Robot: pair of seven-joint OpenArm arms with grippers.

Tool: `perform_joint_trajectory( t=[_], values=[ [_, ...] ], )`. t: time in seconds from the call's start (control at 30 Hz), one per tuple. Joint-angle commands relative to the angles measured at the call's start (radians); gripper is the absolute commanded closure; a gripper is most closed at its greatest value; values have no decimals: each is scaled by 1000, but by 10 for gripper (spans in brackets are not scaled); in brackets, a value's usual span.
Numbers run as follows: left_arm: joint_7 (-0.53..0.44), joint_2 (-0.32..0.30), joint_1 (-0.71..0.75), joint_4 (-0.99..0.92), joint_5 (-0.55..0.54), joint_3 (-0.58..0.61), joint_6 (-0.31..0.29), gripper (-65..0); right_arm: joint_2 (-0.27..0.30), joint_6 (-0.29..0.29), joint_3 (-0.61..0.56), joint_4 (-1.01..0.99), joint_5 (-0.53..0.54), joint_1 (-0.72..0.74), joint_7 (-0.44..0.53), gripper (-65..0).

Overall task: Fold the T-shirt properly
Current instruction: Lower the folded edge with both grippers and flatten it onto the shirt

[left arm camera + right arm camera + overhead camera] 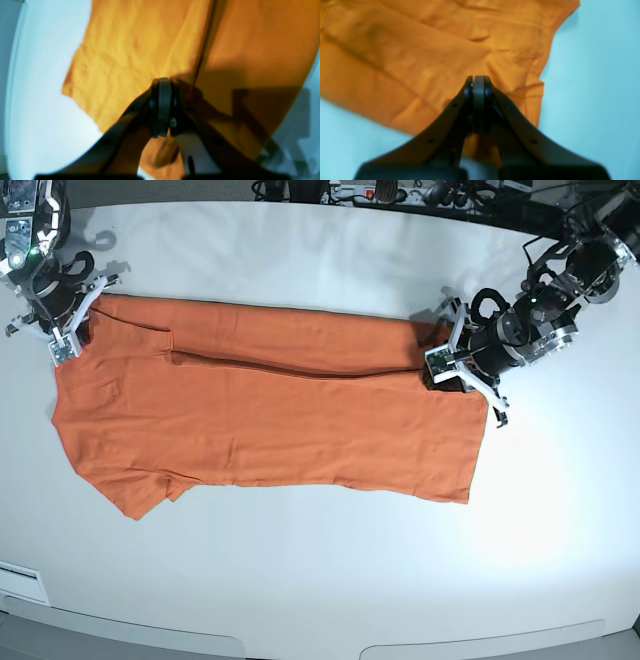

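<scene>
Both end effectors, left (440,366) and right (66,332), apparently pinch the T-shirt (270,420) at opposite ends.

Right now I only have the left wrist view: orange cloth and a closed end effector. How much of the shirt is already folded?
Observer: In the base view one long side of the T-shirt is folded in over the body; the near side lies flat.
Operator: Where is the other arm?
Observer: The right end effector is at the far sleeve end, the left end effector at the hem end.
Operator: Is the right one shut?
Observer: Yes, its wrist view shows the jaws together over the fabric.
</scene>
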Motion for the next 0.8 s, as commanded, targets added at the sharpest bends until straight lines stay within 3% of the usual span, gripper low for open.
perform_joint_trajectory(
  t=[0.0, 0.2, 0.4, 0.77],
  values=[
    [-17, -5, -15, -7, -8, -9, -21, 0, 18, 3, 9, -8, 9, 13, -5, 0],
    [11, 6, -16, -61, -39, -9, -104, 0, 18, 75, 9, -41, 87, 24, -157, 0],
    [128, 5, -5, -45, -113, -9, -166, 0, 18, 77, 9, -26, 115, -25, -169, 0],
    [188, -58, 80, 119, -121, -9, -166, 0, 18, 45, 10, 121, 45, -232, -167, 0]
  ],
)
